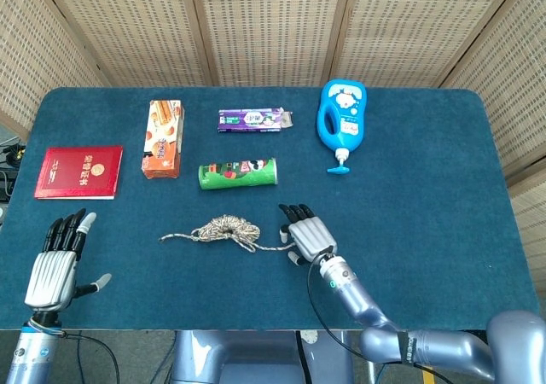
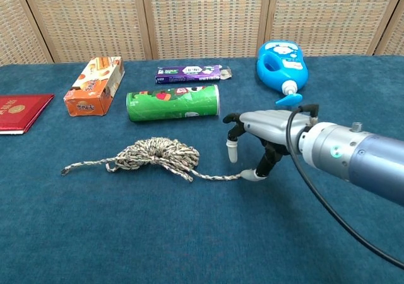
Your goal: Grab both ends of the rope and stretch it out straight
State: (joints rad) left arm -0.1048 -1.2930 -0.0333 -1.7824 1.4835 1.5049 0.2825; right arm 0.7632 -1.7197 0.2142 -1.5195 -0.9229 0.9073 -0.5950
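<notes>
A speckled rope (image 1: 226, 229) (image 2: 158, 154) lies bunched in a coil on the blue table, with one loose end trailing left (image 2: 65, 169) and the other trailing right (image 2: 233, 177). My right hand (image 1: 304, 233) (image 2: 255, 136) hovers just over the right end. Its fingers point down and apart, and the thumb tip (image 2: 249, 175) touches the table beside the rope's tip. Nothing is pinched that I can see. My left hand (image 1: 55, 264) rests open near the table's front left edge, well left of the rope's left end. The chest view does not show it.
Behind the rope lies a green can (image 1: 238, 173) on its side. An orange box (image 1: 162, 138), a purple packet (image 1: 252, 119) and a blue bottle (image 1: 341, 121) sit further back. A red booklet (image 1: 78, 171) lies at the left.
</notes>
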